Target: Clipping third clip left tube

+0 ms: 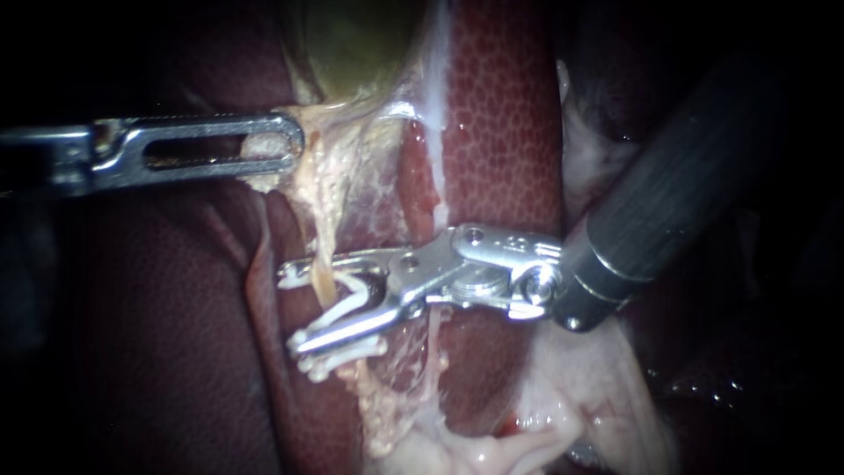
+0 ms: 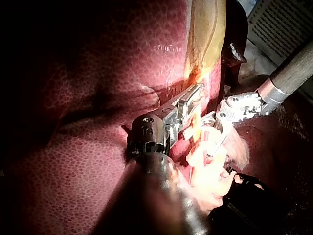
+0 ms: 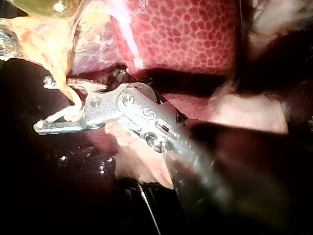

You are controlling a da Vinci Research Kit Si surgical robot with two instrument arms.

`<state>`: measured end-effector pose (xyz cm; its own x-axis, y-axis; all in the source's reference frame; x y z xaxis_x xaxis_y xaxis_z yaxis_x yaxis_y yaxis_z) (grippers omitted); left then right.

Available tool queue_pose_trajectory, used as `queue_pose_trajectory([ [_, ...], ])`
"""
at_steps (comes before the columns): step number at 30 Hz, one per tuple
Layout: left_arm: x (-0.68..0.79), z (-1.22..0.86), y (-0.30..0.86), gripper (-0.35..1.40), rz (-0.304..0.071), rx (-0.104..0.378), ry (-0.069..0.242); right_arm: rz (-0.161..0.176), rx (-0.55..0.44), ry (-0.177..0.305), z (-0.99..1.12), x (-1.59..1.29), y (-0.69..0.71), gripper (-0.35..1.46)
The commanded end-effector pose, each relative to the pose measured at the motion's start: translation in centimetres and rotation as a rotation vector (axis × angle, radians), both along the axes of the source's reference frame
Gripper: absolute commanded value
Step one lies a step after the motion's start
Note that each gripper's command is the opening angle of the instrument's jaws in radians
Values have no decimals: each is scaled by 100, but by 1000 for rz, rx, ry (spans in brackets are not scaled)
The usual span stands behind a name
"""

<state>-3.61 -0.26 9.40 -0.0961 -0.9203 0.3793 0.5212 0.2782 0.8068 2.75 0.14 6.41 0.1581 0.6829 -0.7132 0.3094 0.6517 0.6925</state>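
Observation:
A pale, thin tube (image 1: 323, 255) runs down from the greenish gallbladder (image 1: 352, 44), past the liver (image 1: 505, 114). My right instrument (image 1: 293, 308) comes in from the right. Its jaws stand apart astride this tube, with a white clip (image 1: 353, 297) seated between them. Just under the lower jaw, a second white clip (image 1: 345, 355) sits on the tube. My left instrument (image 1: 292, 146) has its slotted jaws shut on pale tissue (image 1: 260, 176) at the gallbladder's neck, holding it to the left. In the right wrist view, the right instrument (image 3: 44, 104) carries the clip (image 3: 66, 114) around the tube (image 3: 72, 95).
Pale fatty tissue (image 1: 492, 449) lies below the tube, and more (image 1: 589, 141) lies behind the right shaft. Dark liver (image 1: 149, 334) fills the lower left. The left wrist view shows my left instrument (image 2: 194, 94) and right instrument (image 2: 213, 142) close together at the tube.

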Motion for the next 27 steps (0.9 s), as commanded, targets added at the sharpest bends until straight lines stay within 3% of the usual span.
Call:
queue_pose_trajectory([
  [1, 0, 0, 0, -16, 0, 0, 0, 0, 0, -1, 0, -1, 1, 52],
  [12, 0, 0, -1, -16, 0, 0, 0, 0, 1, 0, 0, -2, 2, 37],
  [21, -1, 1, -1, -16, 0, -1, 1, -6, 7, 2, 3, -8, 4, -3],
  [27, -1, 1, -2, -16, -1, -1, 1, -7, 7, 3, 4, -9, 5, -15],
])
